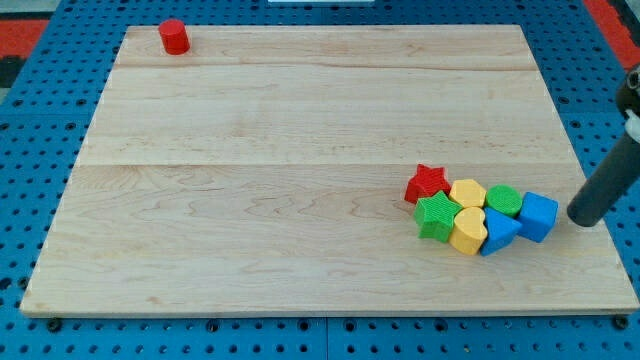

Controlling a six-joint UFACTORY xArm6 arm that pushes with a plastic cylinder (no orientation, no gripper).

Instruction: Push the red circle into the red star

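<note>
The red circle (174, 37) stands near the top left corner of the wooden board (300, 150). The red star (427, 184) lies at the lower right, at the left end of a cluster of blocks. My tip (582, 217) is at the view's right edge of the board, just right of the cluster's blue cube (537, 216), far from the red circle. The rod slants up to the right.
The cluster next to the red star holds a green star (436, 217), a yellow hexagon (467, 193), a yellow heart-like block (468, 231), a green block (504, 200) and a blue triangle-like block (498, 232). A blue pegboard (40, 130) surrounds the board.
</note>
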